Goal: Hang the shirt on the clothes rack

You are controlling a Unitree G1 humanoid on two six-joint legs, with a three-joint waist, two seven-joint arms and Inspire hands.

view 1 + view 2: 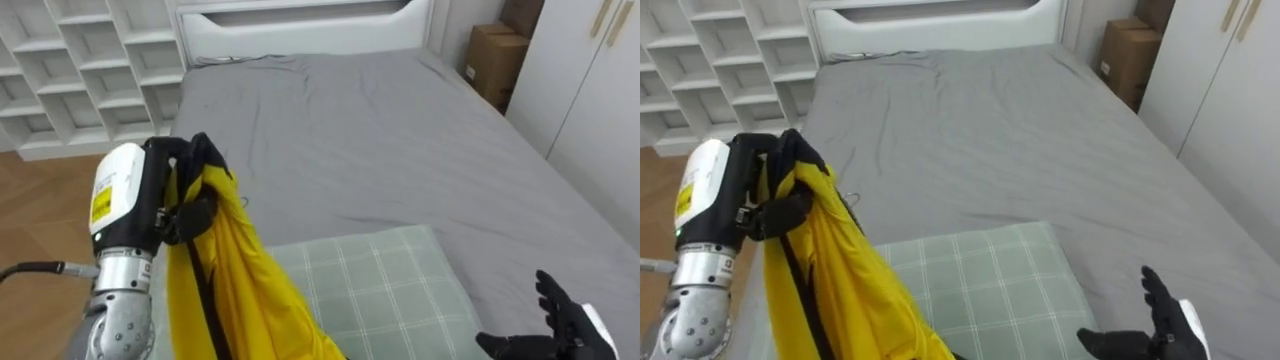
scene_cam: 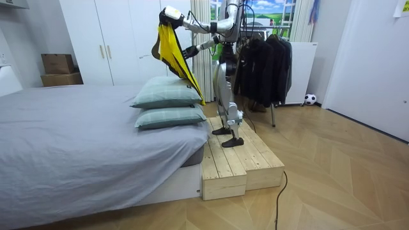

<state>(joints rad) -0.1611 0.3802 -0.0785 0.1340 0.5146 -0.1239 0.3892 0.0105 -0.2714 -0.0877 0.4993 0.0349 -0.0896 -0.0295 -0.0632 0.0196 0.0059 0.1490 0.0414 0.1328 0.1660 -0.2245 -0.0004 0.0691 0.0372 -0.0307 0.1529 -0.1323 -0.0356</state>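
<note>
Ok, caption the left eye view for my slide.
Left hand holds a yellow, dark-trimmed jacket by the green checked pillow on the grey bed; right hand open.

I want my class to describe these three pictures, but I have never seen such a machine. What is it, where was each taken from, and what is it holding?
It is a two-legged humanoid robot with two fingered hands. Two pictures come from cameras in its head, looking down; the third from a camera standing in the room. It stands on a wooden platform beside a grey bed with checked pillows. Its left hand grips a yellow garment, raised; its right hand is open.
</note>
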